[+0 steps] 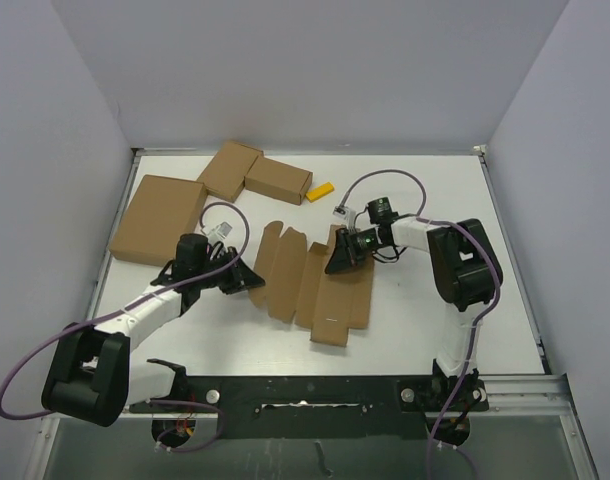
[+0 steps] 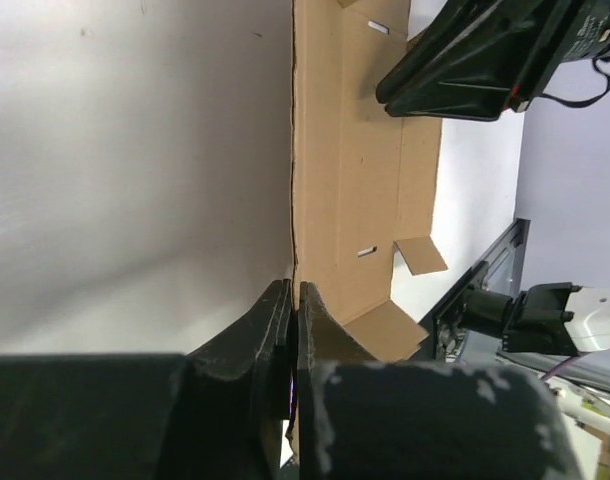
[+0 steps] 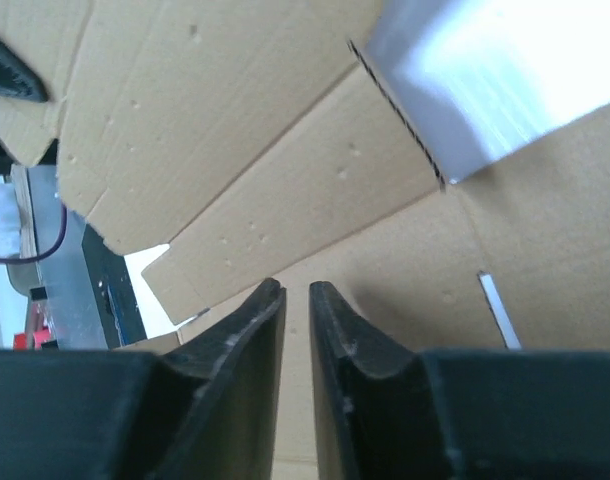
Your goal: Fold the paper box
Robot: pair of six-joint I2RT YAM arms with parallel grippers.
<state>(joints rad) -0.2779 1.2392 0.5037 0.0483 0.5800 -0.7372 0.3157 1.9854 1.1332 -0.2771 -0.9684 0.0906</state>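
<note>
Pinching the left edge of the paper box [image 1: 310,290], the left gripper [image 1: 253,282] is drawn almost closed. In the left wrist view the thin cardboard edge runs straight into the slit between its fingers [image 2: 255,340], so it holds the sheet there. The box is an unfolded, creased blank lying about the middle of the bench [image 1: 435,180], its panels side by side and small flaps pointing toward the far and near edges.

The right gripper [image 1: 335,262] is over the blank's right part, toward the far side. Its wrist view shows the fingers [image 3: 250,330] narrow, with only a thin gap between them and cardboard filling the background. Nothing can be seen caught in that gap, and whether the tips touch the sheet cannot be told.

White lettering [image 2: 585,25] on the right gripper's housing appears in the left wrist view, too blurred to read. A white tag [image 1: 342,212] hangs on the right arm's cable, its print too small to make out.

Near the far-left corner lies a flat cardboard sheet [image 1: 157,218]. By the far edge two closed cardboard boxes [image 1: 228,168] touch each other, with a yellow object [image 1: 319,191] just beside the right-hand one.
</note>
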